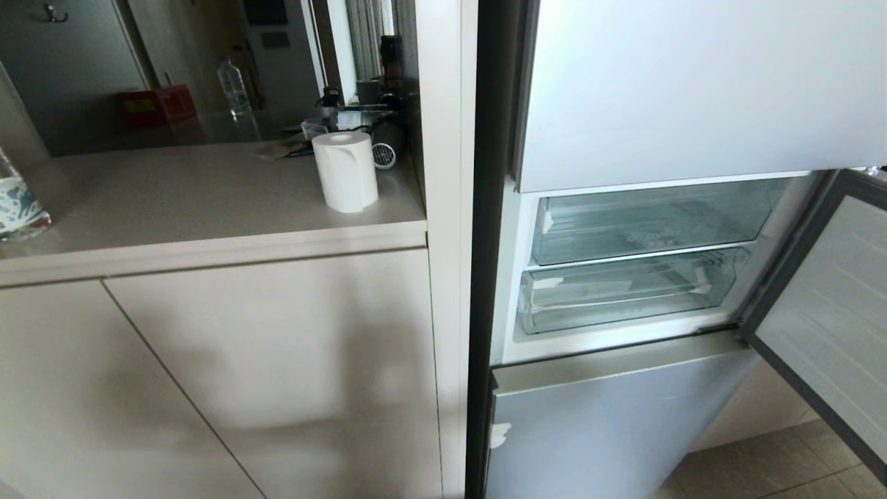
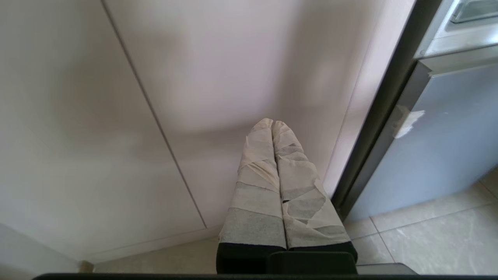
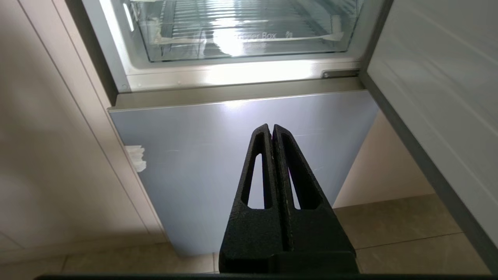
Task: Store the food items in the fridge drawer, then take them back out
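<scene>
The fridge drawer (image 1: 624,294), a clear ribbed tray, sits pushed in below a second clear drawer (image 1: 651,218) in the open fridge compartment; it also shows in the right wrist view as the fridge drawer (image 3: 241,35). No food items show in any view. My left gripper (image 2: 273,123), its fingers wrapped in pale tape, is shut and empty, low in front of the beige cabinet (image 2: 175,97). My right gripper (image 3: 271,127), black, is shut and empty, facing the pale blue lower fridge door (image 3: 241,155). Neither arm shows in the head view.
The open middle fridge door (image 1: 831,319) swings out to the right. A beige counter (image 1: 194,201) on the left carries a white paper roll (image 1: 345,172), bottles and small clutter at the back. Tiled floor (image 3: 397,229) lies below.
</scene>
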